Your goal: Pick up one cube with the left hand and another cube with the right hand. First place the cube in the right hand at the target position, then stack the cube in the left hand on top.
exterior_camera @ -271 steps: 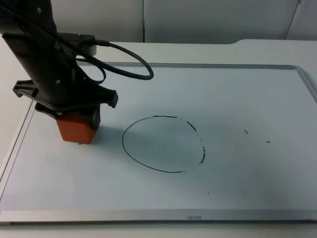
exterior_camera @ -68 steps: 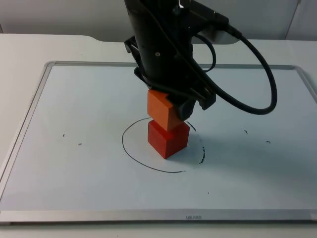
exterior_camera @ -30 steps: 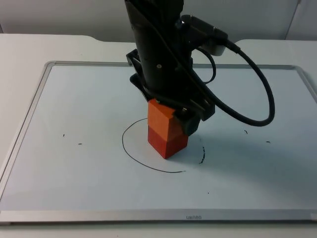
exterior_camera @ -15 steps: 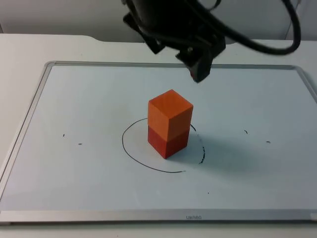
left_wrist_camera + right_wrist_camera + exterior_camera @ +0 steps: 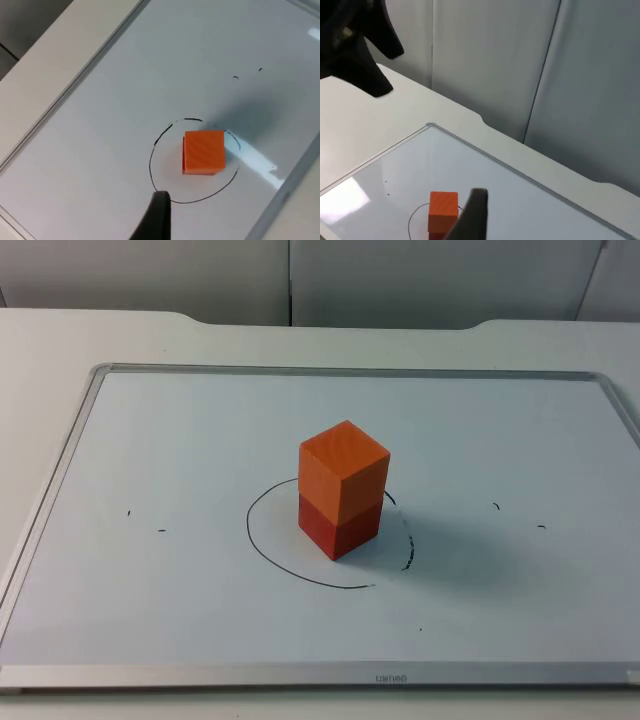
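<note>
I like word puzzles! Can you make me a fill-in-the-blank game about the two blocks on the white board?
1. The light orange cube sits on top of the darker ____ cube.
2. The stack stands inside a hand-drawn black ____ on the whiteboard.
3. The number of cubes in the stack is ____.

Missing words: red; circle; two

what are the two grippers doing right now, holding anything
Left gripper: above the orange cube stacked on the red cube, holding nothing; part open.
Right gripper: raised well off the whiteboard, holding nothing; open or shut cannot be told.
</note>
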Robot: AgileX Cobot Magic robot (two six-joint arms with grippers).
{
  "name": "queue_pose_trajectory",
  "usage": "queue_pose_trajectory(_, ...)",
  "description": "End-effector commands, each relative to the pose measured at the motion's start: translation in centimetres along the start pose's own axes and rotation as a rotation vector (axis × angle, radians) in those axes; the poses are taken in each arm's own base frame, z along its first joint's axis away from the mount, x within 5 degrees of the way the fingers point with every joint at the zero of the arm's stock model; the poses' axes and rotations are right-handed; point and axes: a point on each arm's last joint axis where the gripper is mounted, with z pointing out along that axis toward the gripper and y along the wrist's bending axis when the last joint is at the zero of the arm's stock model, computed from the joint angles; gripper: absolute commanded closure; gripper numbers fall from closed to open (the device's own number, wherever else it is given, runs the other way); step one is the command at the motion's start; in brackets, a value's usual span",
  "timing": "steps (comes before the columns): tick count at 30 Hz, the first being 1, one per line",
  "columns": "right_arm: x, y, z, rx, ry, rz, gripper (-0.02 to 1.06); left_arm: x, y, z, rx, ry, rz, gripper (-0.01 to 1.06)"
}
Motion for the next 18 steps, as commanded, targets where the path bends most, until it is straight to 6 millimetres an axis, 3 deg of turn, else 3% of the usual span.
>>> queue_pose_trajectory(1, 0.0, 0.2, -0.4, -0.018, -0.026, -0.027, 0.21, 1.1, -0.7, -2.0, 0.026, -0.015, -0.008, 0.22)
queue_pose_trajectory(4, 0.3, 0.4, -1.4, -0.041, -0.044, -0.041, 0.21, 3.5, -1.3, -4.6, 0.012, -0.081, -0.005, 0.22)
queue_pose_trajectory(5, 0.3, 0.4, -1.4, -0.041, -0.044, -0.041, 0.21, 3.5, -1.3, -4.6, 0.012, -0.081, -0.005, 0.22)
queue_pose_trajectory(9, 1.8, 0.9, -2.0, -0.068, -0.047, -0.059, 0.21, 7.6, -2.2, -6.3, -0.004, -0.152, -0.003, 0.22)
queue_pose_trajectory(10, 1.8, 0.9, -2.0, -0.068, -0.047, -0.059, 0.21, 7.6, -2.2, -6.3, -0.004, -0.152, -0.003, 0.22)
queue_pose_trajectory(14, 5.6, 1.8, -1.1, -0.089, -0.009, -0.053, 0.21, 12.8, -3.3, -7.1, -0.017, -0.208, -0.004, 0.22)
queue_pose_trajectory(15, 5.6, 1.8, -1.1, -0.089, -0.009, -0.053, 0.21, 12.8, -3.3, -7.1, -0.017, -0.208, -0.004, 0.22)
queue_pose_trajectory(18, 7.5, 2.5, -1.0, -0.123, 0.001, -0.015, 0.21, 16.3, -4.1, -7.6, -0.017, -0.24, -0.007, 0.22)
